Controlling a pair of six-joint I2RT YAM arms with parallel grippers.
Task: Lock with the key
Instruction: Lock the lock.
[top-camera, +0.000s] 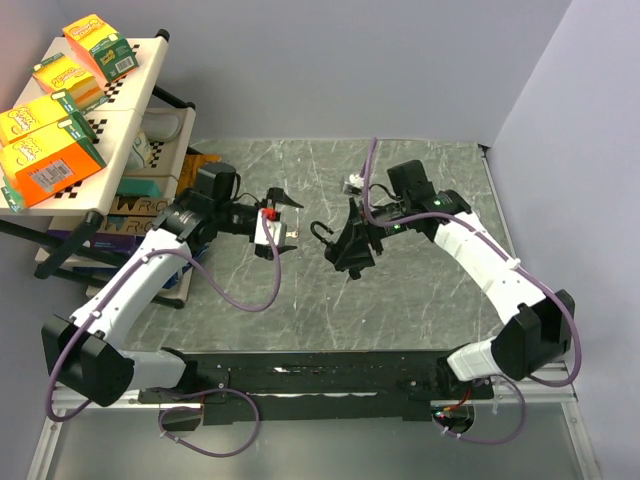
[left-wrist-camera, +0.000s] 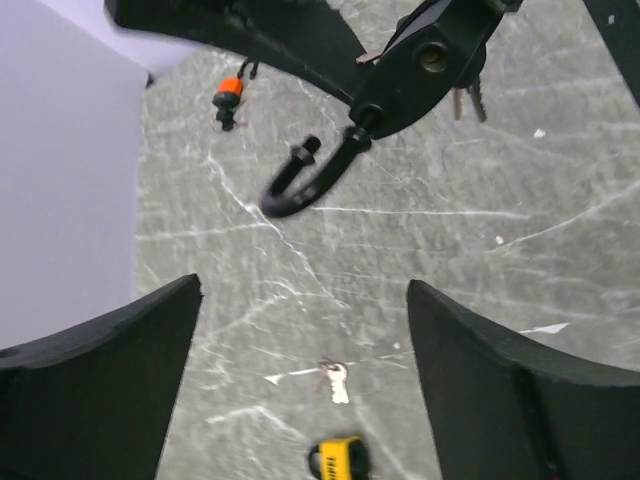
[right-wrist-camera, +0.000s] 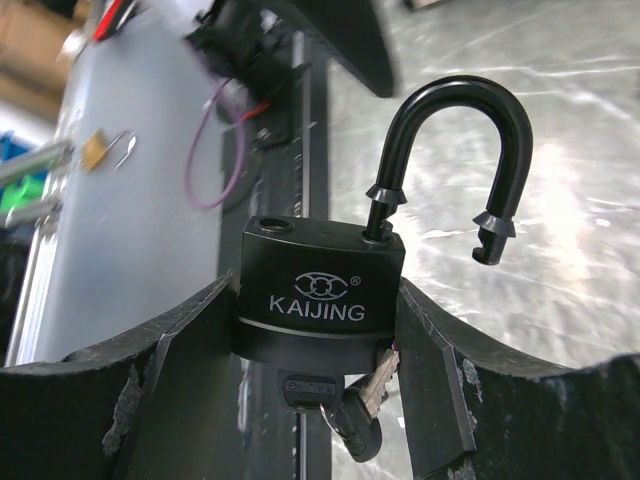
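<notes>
A black KAIJING padlock (right-wrist-camera: 320, 300) sits upright between the fingers of my right gripper (right-wrist-camera: 315, 298), which is shut on its body. Its shackle (right-wrist-camera: 452, 140) is open and swung free of its hole. A key (right-wrist-camera: 315, 385) is in the keyhole underneath, with spare keys (right-wrist-camera: 365, 412) hanging from it. In the top view the right gripper (top-camera: 345, 250) holds the lock above the table's middle, shackle (top-camera: 320, 232) pointing left. My left gripper (top-camera: 288, 218) is open and empty, just left of the shackle. The left wrist view shows its spread fingers (left-wrist-camera: 110, 350) below the shackle (left-wrist-camera: 300, 185).
A small silver key (left-wrist-camera: 338, 382) and a yellow padlock (left-wrist-camera: 338, 458) lie on the marble table under the left gripper. A small orange and black item (left-wrist-camera: 228, 95) lies farther off. A rack with yellow boxes (top-camera: 60, 110) stands at the far left.
</notes>
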